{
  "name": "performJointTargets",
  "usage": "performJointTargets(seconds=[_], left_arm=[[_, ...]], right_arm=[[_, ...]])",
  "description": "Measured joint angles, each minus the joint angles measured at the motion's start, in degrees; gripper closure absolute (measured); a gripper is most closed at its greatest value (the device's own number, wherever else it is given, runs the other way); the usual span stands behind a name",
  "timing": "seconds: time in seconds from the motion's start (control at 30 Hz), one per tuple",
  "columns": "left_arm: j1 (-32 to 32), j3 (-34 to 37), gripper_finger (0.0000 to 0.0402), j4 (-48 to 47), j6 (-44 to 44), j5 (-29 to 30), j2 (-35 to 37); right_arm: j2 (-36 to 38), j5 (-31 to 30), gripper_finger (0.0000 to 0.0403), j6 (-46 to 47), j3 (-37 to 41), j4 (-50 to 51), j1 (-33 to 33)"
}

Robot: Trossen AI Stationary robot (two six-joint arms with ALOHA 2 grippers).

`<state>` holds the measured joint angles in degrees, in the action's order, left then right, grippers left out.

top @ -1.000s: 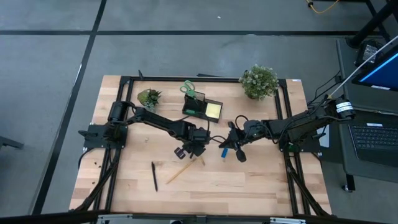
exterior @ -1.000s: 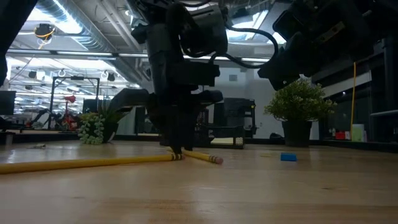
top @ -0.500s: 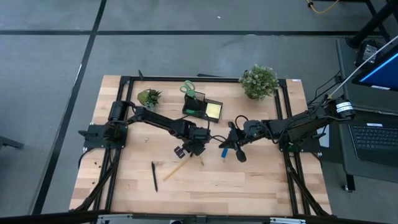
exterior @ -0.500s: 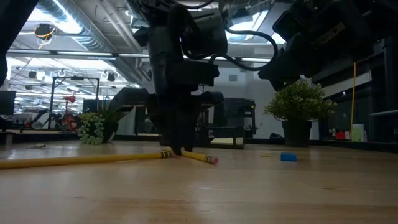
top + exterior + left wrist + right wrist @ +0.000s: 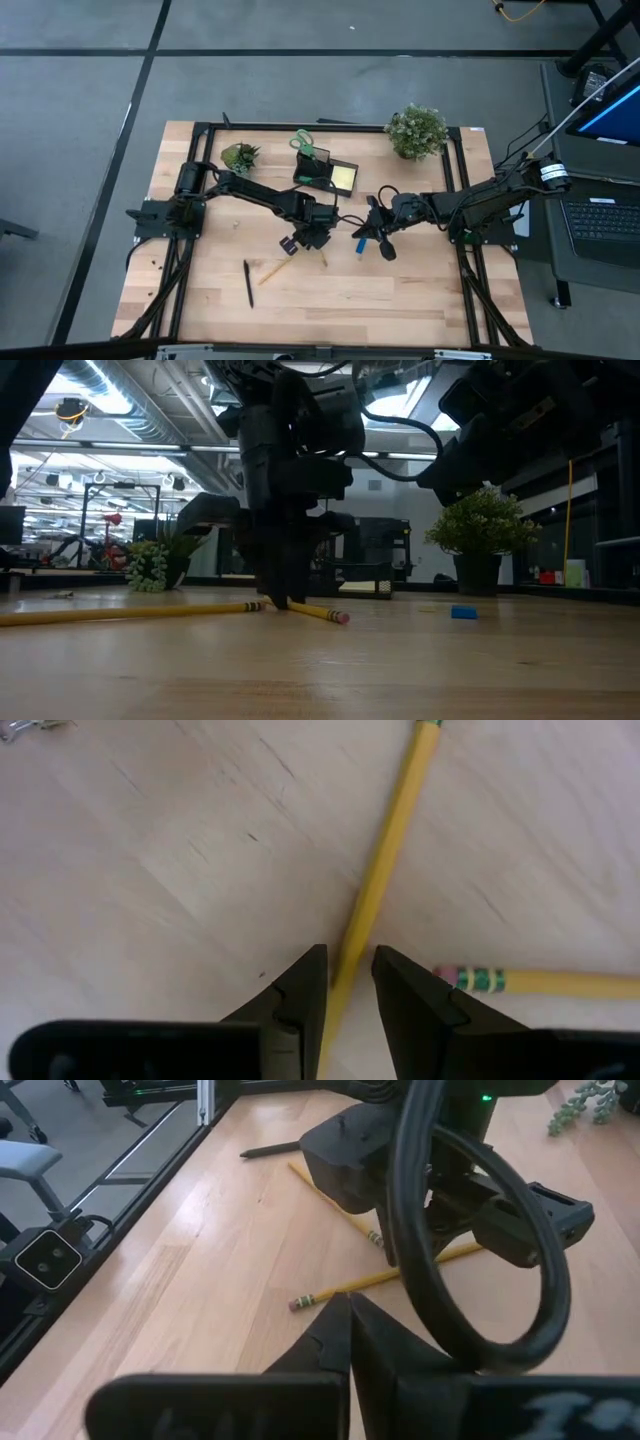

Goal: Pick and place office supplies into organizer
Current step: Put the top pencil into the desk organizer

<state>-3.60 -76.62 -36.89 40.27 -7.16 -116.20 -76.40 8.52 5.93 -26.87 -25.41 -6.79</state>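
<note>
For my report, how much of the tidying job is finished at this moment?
Done: scissors and yellow sticky notes are in the organizer. In hand: the left gripper has its fingers around a pencil on the table. Left: the second pencil, black pen and blue piece. The right gripper waits shut.

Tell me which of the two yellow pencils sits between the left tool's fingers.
The longer pencil, whose shaft runs between the left tool fingers. The other pencil lies off to one side, pink eraser toward the tool.
</note>
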Motion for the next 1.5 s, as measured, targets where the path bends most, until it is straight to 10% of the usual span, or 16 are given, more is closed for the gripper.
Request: performJointTargets(seconds=[1.5], left_arm=[[-0.11,0.11,0.0374,-0.58,-0.55,0.11,0.3]], right_arm=[[0.0,-0.05,0.0395,-0.13,0.0,0.0,0.0]])
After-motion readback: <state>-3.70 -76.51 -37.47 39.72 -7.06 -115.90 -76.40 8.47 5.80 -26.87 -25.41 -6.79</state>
